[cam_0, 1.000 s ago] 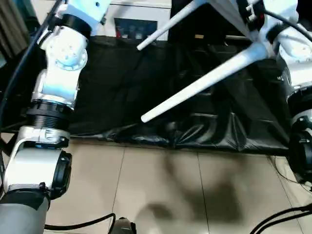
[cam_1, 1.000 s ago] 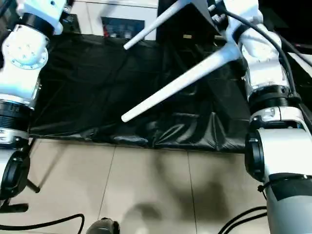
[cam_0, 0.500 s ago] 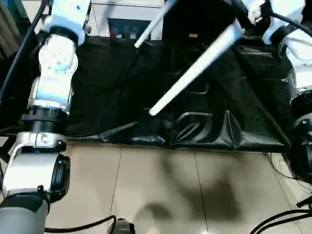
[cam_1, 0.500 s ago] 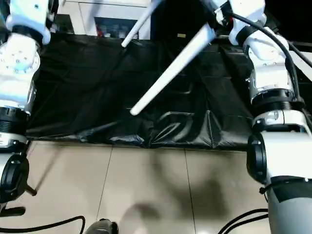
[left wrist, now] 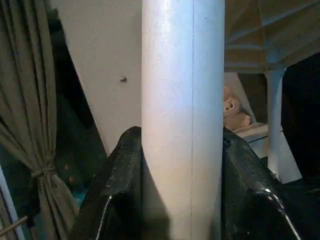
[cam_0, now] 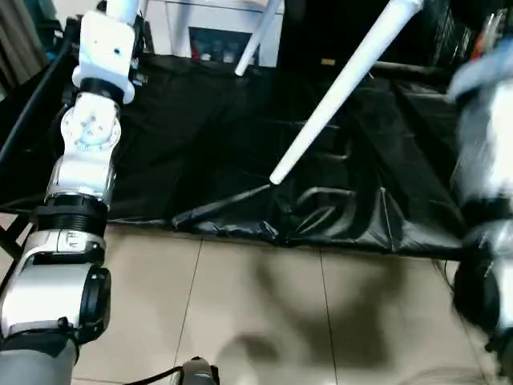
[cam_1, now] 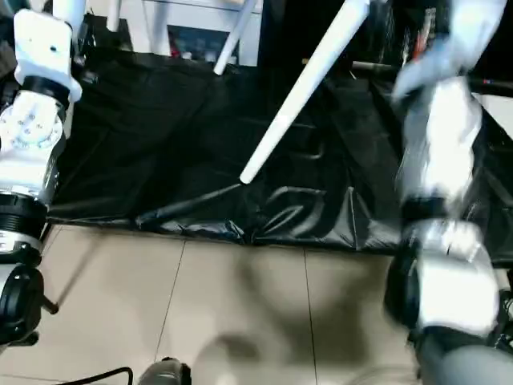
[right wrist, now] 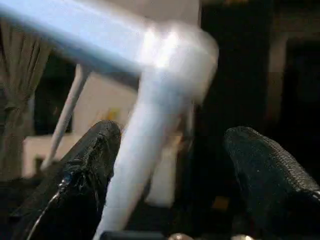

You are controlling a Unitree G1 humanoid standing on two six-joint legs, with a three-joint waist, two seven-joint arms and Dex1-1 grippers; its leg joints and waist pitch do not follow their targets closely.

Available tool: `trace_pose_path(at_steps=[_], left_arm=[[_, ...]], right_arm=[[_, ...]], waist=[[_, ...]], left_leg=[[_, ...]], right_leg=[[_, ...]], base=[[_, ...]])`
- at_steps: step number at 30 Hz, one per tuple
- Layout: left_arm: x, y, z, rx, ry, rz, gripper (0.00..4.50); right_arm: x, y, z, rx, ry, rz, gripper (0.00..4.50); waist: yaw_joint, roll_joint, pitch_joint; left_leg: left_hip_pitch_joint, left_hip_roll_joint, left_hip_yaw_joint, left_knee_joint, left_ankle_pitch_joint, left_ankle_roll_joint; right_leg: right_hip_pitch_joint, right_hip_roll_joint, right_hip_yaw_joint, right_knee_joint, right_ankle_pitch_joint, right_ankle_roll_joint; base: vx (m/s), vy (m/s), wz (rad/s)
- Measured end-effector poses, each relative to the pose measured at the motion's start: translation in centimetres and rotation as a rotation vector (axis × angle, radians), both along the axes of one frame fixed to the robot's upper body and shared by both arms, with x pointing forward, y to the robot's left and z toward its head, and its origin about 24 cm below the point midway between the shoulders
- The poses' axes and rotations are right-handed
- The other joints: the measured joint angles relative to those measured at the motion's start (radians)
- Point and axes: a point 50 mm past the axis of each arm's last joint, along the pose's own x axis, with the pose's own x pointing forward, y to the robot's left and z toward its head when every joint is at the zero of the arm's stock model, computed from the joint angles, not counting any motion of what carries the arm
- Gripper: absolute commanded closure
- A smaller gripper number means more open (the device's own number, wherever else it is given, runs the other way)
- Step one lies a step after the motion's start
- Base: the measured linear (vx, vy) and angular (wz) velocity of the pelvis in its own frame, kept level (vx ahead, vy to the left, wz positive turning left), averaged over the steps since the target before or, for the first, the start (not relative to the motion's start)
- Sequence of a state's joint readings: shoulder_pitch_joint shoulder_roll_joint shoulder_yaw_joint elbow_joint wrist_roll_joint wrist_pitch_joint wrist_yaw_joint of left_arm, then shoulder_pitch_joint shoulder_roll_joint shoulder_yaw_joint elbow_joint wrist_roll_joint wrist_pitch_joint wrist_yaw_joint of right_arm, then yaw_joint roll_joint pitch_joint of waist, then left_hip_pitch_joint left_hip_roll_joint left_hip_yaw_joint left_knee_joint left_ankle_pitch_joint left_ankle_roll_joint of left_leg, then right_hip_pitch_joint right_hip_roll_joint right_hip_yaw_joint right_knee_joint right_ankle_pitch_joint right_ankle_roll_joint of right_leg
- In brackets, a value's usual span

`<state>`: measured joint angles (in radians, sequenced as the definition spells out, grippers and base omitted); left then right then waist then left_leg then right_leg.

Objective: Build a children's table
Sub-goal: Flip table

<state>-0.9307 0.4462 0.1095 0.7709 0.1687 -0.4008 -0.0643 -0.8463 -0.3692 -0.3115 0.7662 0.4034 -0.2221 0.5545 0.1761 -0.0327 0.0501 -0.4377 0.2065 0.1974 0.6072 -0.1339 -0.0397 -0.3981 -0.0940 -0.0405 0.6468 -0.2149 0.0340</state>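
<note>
Blurring right arm (cam_0: pixel 485 160), tabletop cropped

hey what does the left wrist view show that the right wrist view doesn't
Left wrist view: the left gripper with its fingers clamped against a white table leg, the ribbed table top above, and a stuffed toy. Right wrist view: the right gripper with fingers spread, a leg and corner socket between them, not clamped. Both: white legs, a curtain.
</note>
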Motion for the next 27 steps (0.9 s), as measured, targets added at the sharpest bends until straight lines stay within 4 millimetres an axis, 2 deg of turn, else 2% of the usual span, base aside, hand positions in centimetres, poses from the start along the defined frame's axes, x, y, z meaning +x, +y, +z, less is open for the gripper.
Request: trace_pose_path(at_steps=[4,6,8,10,13,15,21,25,27], left_arm=[[0.0,0.0,0.5,0.036,-0.018,-0.033,2.82],[-0.1,-0.1,0.9,0.054,-0.035,-0.049,2.82],[-0.2,0.0,1.1,0.061,-0.046,-0.053,2.82],[-0.3,0.2,1.4,0.066,-0.055,-0.054,2.82],[-0.5,0.6,1.6,0.074,-0.064,-0.053,2.82],[-0.6,0.6,1.6,0.078,-0.074,-0.060,2.82],[-1.1,1.0,1.4,0.068,-0.090,-0.067,2.82],[-1.3,1.4,1.1,0.049,-0.090,-0.063,2.82],[-1.3,1.4,1.0,0.043,-0.088,-0.068,2.82]], right_arm=[[0.2,0.6,-3.2,0.002,0.122,0.073,0.78],[0.5,1.8,-5.3,-0.012,0.216,0.112,0.78],[1.0,2.7,-6.4,-0.009,0.286,0.139,0.78],[1.5,3.6,-6.0,-0.001,0.305,0.168,0.78],[2.7,5.4,-4.1,-0.049,0.305,0.213,0.78],[3.1,6.5,-3.4,-0.071,0.305,0.225,0.78],[3.6,7.9,-3.3,-0.105,0.359,0.221,0.78],[3.6,7.8,-2.9,-0.146,0.348,0.276,0.78],[3.5,7.7,-2.8,-0.173,0.344,0.285,0.78]], waist=[[-0.008,-0.004,0.000],[-0.014,-0.007,0.002],[-0.019,-0.006,0.004],[-0.023,-0.008,0.006],[-0.030,-0.012,0.008],[-0.028,-0.016,0.010],[-0.027,-0.033,0.023],[-0.027,-0.044,0.029],[-0.026,-0.046,0.031]], left_leg=[[0.002,0.000,0.000,-0.003,0.000,0.000],[0.001,0.000,0.000,-0.004,0.000,0.000],[0.000,0.000,0.001,-0.005,0.000,0.000],[-0.001,0.000,0.001,-0.006,0.000,0.000],[0.000,0.000,0.002,-0.008,0.000,0.000],[0.000,0.001,0.002,-0.009,0.000,-0.001],[0.000,0.000,0.002,-0.010,0.000,-0.001],[0.000,0.001,0.002,-0.011,0.000,-0.001],[0.000,0.000,0.002,-0.011,0.000,-0.001]], right_leg=[[-0.001,0.000,0.000,0.000,0.000,0.000],[-0.003,0.000,0.000,0.000,0.001,0.000],[-0.006,0.000,0.001,0.000,0.001,0.000],[-0.007,0.001,0.001,0.000,0.001,-0.001],[-0.007,0.001,0.000,0.000,-0.001,-0.001],[-0.007,0.001,0.000,-0.001,-0.003,-0.001],[-0.007,0.001,0.001,-0.001,-0.003,-0.001],[-0.008,0.000,0.000,-0.001,-0.003,-0.001],[-0.007,0.000,0.000,-0.001,-0.003,-0.001]], base=[[0.000,0.000,0.00],[0.000,0.000,0.00],[0.000,0.000,0.00],[0.000,0.000,0.00],[0.000,0.000,0.00],[0.000,0.000,0.00],[0.000,0.000,0.00],[0.000,0.000,0.00],[0.000,0.000,0.00]])
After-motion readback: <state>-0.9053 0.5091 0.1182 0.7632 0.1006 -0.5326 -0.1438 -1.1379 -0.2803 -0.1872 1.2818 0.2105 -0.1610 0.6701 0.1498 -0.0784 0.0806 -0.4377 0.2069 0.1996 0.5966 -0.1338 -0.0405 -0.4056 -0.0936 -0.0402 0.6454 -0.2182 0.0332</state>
